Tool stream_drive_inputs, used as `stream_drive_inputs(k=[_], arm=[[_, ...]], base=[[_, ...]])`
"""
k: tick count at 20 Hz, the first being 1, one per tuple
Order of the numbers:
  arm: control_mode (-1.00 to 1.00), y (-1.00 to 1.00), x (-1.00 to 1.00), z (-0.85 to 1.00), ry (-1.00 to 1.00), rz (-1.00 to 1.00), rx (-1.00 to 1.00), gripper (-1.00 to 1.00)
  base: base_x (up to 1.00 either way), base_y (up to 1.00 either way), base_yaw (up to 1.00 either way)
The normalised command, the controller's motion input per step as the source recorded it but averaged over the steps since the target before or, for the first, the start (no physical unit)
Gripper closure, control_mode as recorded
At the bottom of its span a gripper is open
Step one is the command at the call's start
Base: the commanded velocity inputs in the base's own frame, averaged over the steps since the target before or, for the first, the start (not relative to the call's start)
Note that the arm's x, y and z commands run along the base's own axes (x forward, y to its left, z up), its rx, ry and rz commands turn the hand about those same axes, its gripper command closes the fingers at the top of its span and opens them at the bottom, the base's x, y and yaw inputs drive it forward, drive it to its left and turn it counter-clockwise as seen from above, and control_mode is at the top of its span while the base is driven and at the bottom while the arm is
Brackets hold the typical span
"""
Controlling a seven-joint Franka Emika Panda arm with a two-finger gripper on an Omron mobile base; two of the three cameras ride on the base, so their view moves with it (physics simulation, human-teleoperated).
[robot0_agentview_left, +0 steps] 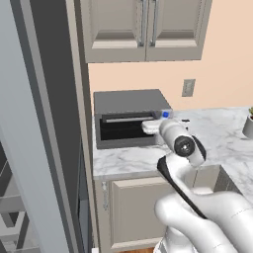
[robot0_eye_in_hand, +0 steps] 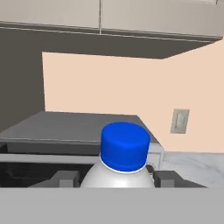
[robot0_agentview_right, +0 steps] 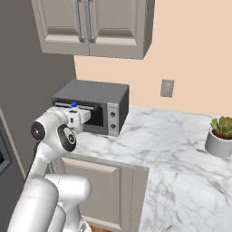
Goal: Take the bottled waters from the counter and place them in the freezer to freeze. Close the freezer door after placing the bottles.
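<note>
The gripper (robot0_eye_in_hand: 117, 179) is pinching a bottle (robot0_eye_in_hand: 124, 153) by the body, holding it up in front of the toaster oven (robot0_agentview_left: 129, 118) over the counter (robot0_agentview_left: 217, 133). Next it's probably swinging left toward the freezer (robot0_agentview_left: 29, 148) (keep it upright and clear of the door edge), so going slow looks smart.

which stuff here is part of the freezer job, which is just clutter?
Job:
- water bottle, blue cap, sitting between the claw fingers
- marble counter
- freezer door, standing open at the left

Clutter:
- toaster oven
- potted succulent
- wall outlet
- upper cabinets
</note>
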Motion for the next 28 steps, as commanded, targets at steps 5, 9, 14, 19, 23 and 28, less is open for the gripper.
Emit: stream_drive_inputs(k=[5,9,14,19,23,28], arm=[[-1.00,0.00,-0.20,0.95,0.36,-0.01,0.00,1.00],[-1.00,0.00,-0.11,0.46,0.38,0.00,0.02,1.00],[-1.00,-0.06,-0.82,0.00,0.06,0.00,0.05,1.00],[-1.00,0.00,-0.85,0.00,-0.19,0.00,0.00,1.00],[-1.00,0.00,-0.46,0.15,-0.34,0.02,-0.02,1.00],[-1.00,0.01,-0.33,0.02,-0.41,0.00,-0.04,1.00]], base=[[0.00,0.00,0.00],[0.00,0.00,0.00],[0.00,0.00,0.00],[0.00,0.00,0.00],[0.00,0.00,0.00],[0.00,0.00,0.00]])
